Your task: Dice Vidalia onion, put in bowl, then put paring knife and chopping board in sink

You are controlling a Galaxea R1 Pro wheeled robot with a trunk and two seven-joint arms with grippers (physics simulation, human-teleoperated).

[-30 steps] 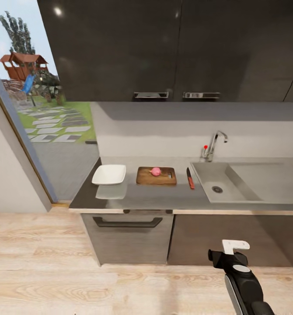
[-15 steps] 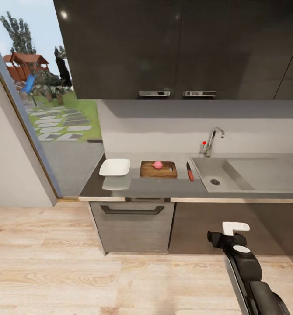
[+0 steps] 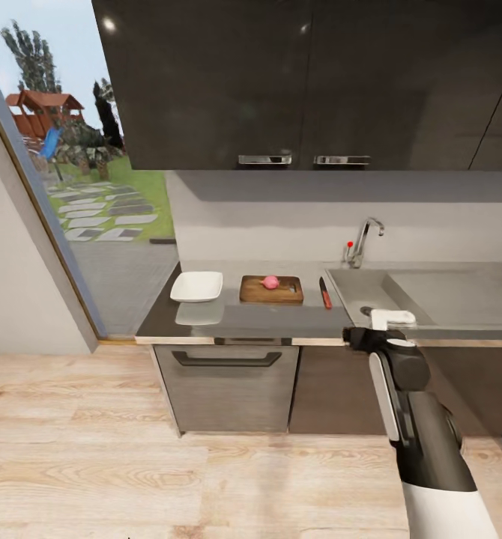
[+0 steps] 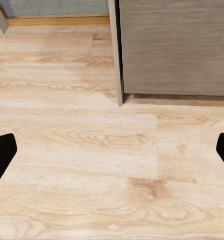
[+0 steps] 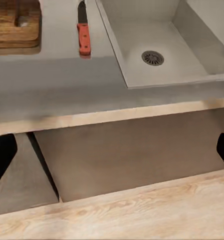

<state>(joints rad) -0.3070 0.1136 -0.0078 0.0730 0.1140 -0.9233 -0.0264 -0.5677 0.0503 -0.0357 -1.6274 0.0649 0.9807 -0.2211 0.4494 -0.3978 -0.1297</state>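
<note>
The pink Vidalia onion rests on the brown chopping board, on the grey countertop. To the board's left stands the white square bowl. The paring knife with its red handle lies between the board and the sink, whose basin holds nothing. My right gripper hangs open in front of the counter's edge, just before the sink. My left gripper is open above the wooden floor.
A chrome tap with a red knob rises behind the sink. Dark wall cabinets hang above the counter, and grey base cabinets stand beneath it. A glass door opens onto a garden at the left.
My right arm has risen from near the floor to the level of the counter's edge, in front of the sink. Earlier the camera drew back a little. The things on the counter have not moved.
</note>
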